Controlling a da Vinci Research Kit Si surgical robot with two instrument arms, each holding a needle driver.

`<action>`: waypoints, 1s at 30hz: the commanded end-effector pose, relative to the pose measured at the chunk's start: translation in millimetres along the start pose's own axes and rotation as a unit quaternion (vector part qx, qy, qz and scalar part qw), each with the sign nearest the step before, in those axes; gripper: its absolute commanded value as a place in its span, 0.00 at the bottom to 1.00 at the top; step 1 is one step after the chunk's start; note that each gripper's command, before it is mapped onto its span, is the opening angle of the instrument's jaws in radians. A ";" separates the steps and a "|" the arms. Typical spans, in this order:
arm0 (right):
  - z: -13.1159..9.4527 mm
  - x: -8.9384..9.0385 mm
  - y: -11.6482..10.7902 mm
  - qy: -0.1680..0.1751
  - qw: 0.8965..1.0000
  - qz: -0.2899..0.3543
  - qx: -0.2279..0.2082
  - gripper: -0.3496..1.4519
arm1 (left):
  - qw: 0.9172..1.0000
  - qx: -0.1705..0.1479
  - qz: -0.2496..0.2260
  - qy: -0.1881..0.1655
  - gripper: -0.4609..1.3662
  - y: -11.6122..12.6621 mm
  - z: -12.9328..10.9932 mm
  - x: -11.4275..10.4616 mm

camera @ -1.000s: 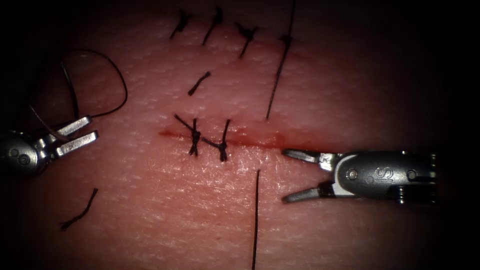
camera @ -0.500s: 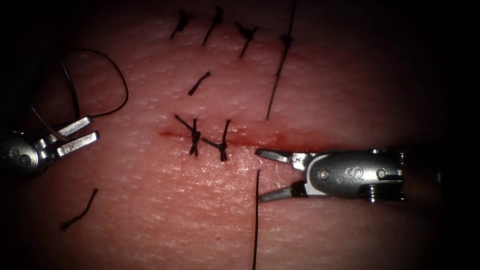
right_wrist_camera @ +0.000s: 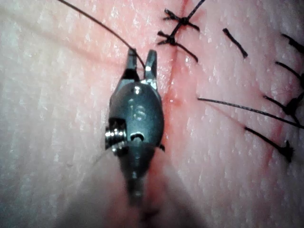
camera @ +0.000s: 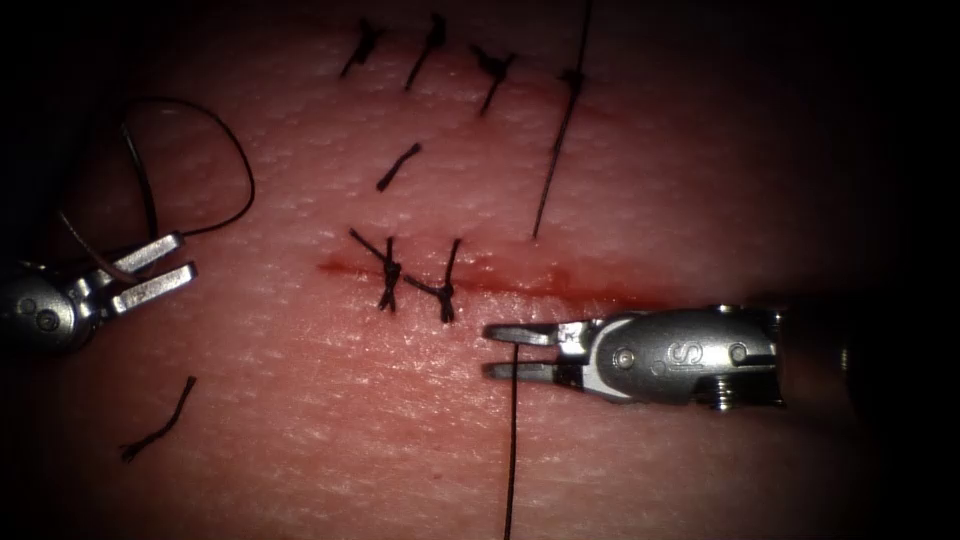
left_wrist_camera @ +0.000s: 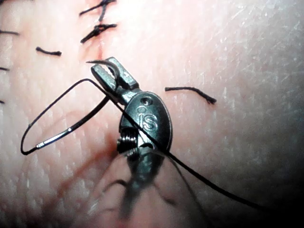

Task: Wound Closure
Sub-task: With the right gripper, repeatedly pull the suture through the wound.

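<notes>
The cut (camera: 560, 288) runs across the tissue (camera: 700, 150) with red fluid along it and two knotted stitches (camera: 415, 283) at its left end. A strand of thread (camera: 549, 170) enters the tissue above the cut and comes out below it. My right tool (camera: 488, 351) is partly open around that lower strand (camera: 511, 440) just where it leaves the tissue; the right wrist view shows the thread (right_wrist_camera: 95, 23) running into its jaws (right_wrist_camera: 141, 56). At far left, my left tool (camera: 185, 255) holds the curved needle (camera: 95, 250) near one end, clear of the tissue, also visible as the needle (left_wrist_camera: 57, 136) in the left tool (left_wrist_camera: 107, 71).
A loop of thread (camera: 235, 150) curls above the left tool. Cut ends of thread lie loose on the tissue (camera: 158, 425) (camera: 398, 166). A second row of knotted stitches (camera: 492, 68) lies along the far edge.
The right tool slid left along the cut's lower edge to the lower strand, and its wide-open jaws narrowed around it. The left tool and needle stayed still.
</notes>
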 end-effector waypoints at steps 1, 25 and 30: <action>-0.1 0.1 0.1 0.000 1.000 0.001 -0.003 0.00 | 1.000 -0.005 0.000 0.000 0.06 0.0 0.0 0.0; -0.8 2.4 -4.7 -0.011 0.999 0.020 0.030 0.00 | 1.000 -0.005 0.000 0.000 0.06 0.0 0.0 0.0; -0.7 3.5 -7.3 -0.020 0.999 0.016 0.046 0.00 | 1.000 -0.005 0.000 0.000 0.06 0.1 0.0 0.0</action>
